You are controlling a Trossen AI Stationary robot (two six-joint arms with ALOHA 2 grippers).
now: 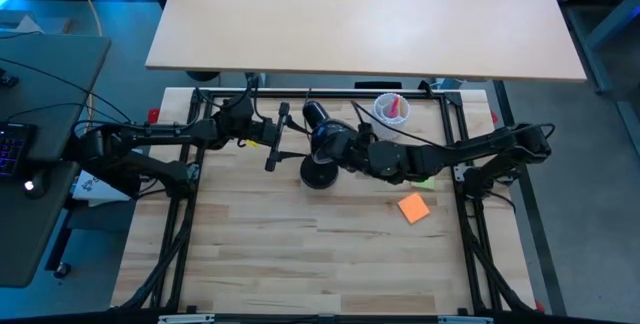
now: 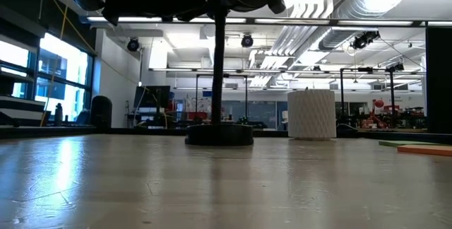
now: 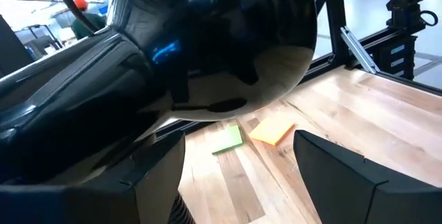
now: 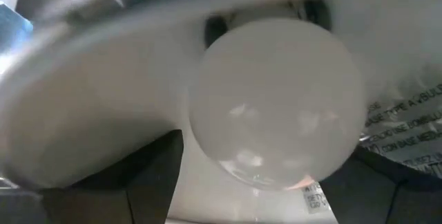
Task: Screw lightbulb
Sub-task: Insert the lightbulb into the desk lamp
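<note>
The black desk lamp stands on its round base [image 1: 318,172] in the middle of the table, its shade [image 1: 318,119] opening toward the table's right. The white frosted lightbulb [image 4: 276,103] sits inside the shade's white interior; its screw base is hidden behind the globe. My right gripper [image 4: 269,179] reaches into the shade from the table's right, in the high view [image 1: 338,146], and is shut on the bulb. My left gripper [image 3: 242,182] is open at the lamp's left, in the high view [image 1: 288,136]. Its fingers stand on either side of the glossy shade [image 3: 221,44]. My right gripper pinches the bulb's round globe between its two fingers, one on each side [image 4: 197,137]. The fingers come roughly level from the table's right into the shade's mouth. The bulb is clear of the table, inside the shade. My left gripper's fingers [image 3: 155,172] flank the shade's back; I cannot tell whether they touch it.
A white ribbed cup [image 1: 390,109] stands at the far right of the lamp, and also shows in the low view [image 2: 311,114]. An orange pad [image 1: 413,208] and a green pad [image 3: 226,140] lie on the wood to the right. A black frame [image 1: 455,124] borders the table.
</note>
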